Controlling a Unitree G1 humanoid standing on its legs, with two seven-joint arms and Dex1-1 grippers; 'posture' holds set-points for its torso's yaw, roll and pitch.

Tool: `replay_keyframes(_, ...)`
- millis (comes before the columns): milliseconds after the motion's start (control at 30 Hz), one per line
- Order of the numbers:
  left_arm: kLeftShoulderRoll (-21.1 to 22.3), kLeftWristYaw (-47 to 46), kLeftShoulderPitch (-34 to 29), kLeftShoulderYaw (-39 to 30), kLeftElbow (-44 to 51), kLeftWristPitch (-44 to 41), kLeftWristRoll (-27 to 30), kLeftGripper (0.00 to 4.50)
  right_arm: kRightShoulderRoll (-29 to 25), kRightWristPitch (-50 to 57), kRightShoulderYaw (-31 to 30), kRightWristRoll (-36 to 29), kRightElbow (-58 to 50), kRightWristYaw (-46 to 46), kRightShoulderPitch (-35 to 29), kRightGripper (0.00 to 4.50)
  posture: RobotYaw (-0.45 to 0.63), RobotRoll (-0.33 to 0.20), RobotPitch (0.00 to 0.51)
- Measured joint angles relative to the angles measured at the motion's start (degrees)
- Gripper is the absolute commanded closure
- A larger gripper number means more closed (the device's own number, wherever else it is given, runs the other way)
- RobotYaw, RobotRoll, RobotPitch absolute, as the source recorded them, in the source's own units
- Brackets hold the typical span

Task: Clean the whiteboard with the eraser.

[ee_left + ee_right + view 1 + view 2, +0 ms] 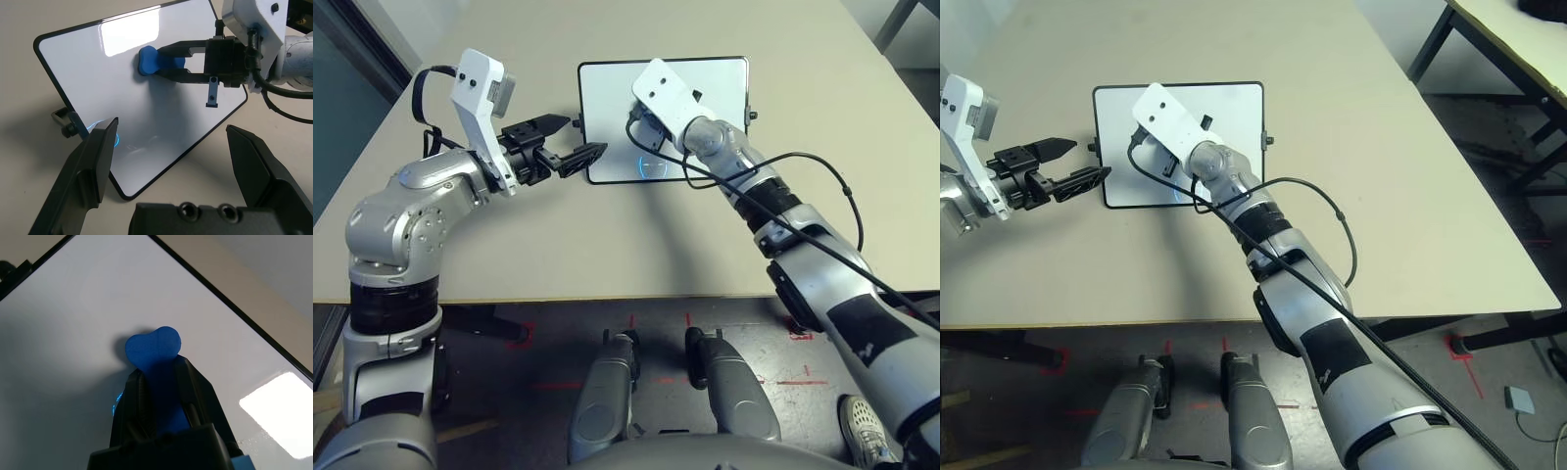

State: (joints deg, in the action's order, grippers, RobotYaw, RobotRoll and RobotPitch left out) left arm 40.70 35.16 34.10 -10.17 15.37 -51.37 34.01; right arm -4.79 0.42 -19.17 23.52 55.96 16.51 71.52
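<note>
Right gripper [157, 396] clamped round blue eraser [155, 350], over whiteboard [132, 166]. Left gripper [171, 166] spread wide at board's left edge. Best: eraser face flat, light even pressure, overlapping strokes, board steadied.

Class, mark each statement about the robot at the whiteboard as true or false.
1. The right hand grips the blue eraser. True.
2. The left hand is closed around a black knob. False: its fingers are apart, with nothing between them gripped.
3. The whiteboard has a black frame. True.
4. The whiteboard stands upright against a wall. False: it lies flat on the table.
5. A light-blue mark shows on the whiteboard. True.
</note>
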Motion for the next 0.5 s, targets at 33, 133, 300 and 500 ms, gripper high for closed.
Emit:
replay_keyframes(33,-0.18,-0.20,0.00,0.01,0.23,-0.23,0.09,0.00,0.17,-0.31,0.00,-0.01,-0.01,-0.14,0.03,3.72,0.14,0.000,0.231)
replay_keyframes(133,-0.75,-1.19,0.01,0.02,0.90,-1.14,0.18,0.00,0.81,-1.24,-0.18,0.06,-1.39,-0.05,-0.95,3.72,0.14,0.000,0.233)
replay_keyframes(300,-1.26,-2.12,0.03,0.03,2.36,-2.13,0.27,0.00,1.61,-1.74,-1.93,0.62,-6.89,1.17,-5.13,3.72,0.14,0.000,0.237)
replay_keyframes(500,-1.45,-2.51,0.02,0.03,2.53,-2.51,0.31,0.00,2.26,-1.71,-3.21,1.15,-10.09,2.87,-7.82,3.72,0.14,0.000,0.240)
